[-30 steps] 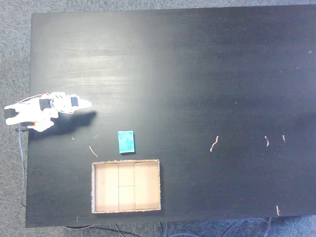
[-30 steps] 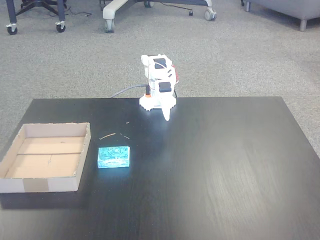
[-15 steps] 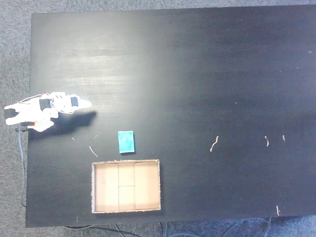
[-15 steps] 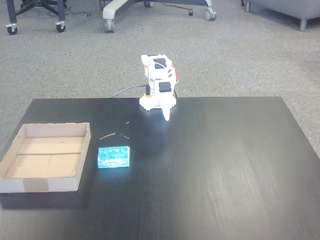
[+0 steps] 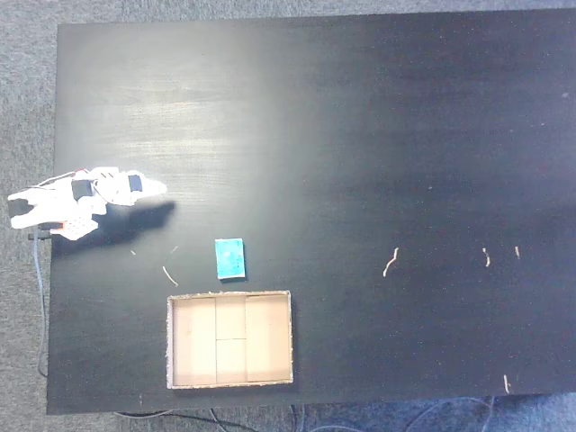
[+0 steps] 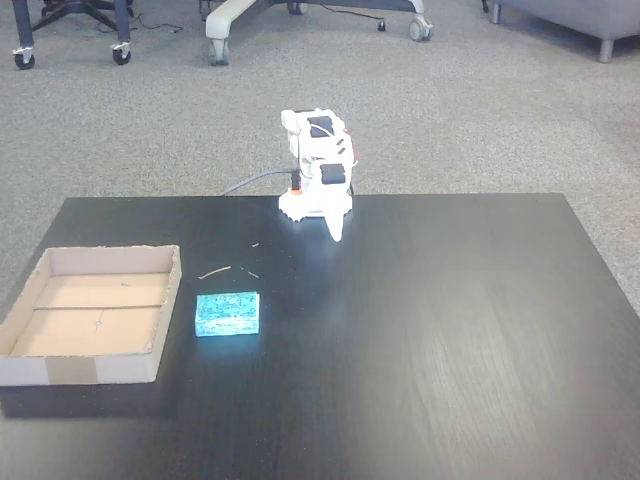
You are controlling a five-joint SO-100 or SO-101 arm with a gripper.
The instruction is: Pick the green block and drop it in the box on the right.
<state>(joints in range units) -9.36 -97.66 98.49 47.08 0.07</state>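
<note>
— Where does the green block [image 5: 230, 258] lie?

— Flat on the black desk [image 5: 360, 135], near the bottom edge in the top-down fixed view, just above the box [image 5: 230, 338] but apart from it. In the front fixed view the green block [image 6: 228, 313] sits just right of the box [image 6: 90, 315], which is at the desk's left edge.

— And the arm?

— The white arm [image 5: 63, 202] is folded at the left edge of the desk in the top-down fixed view, at the far edge in the front one. Its gripper [image 5: 155, 189] tapers to one white tip; the fingers look pressed together, holding nothing. In the front fixed view the gripper [image 6: 335, 232] points down toward the desk [image 6: 450, 330], well apart from the block.

— Anything between them?

— Just small pale scraps [image 5: 169, 275] on the desk between the arm and the block, seen also in the front fixed view [image 6: 215, 272]. More scraps [image 5: 390, 262] lie toward the right edge. Nothing tall stands in the way.

— Around the desk?

— Grey carpet [image 6: 480, 110], a cable [image 6: 250, 182] running from the arm's base, and wheeled chair bases [image 6: 70, 20] beyond the far edge.
</note>
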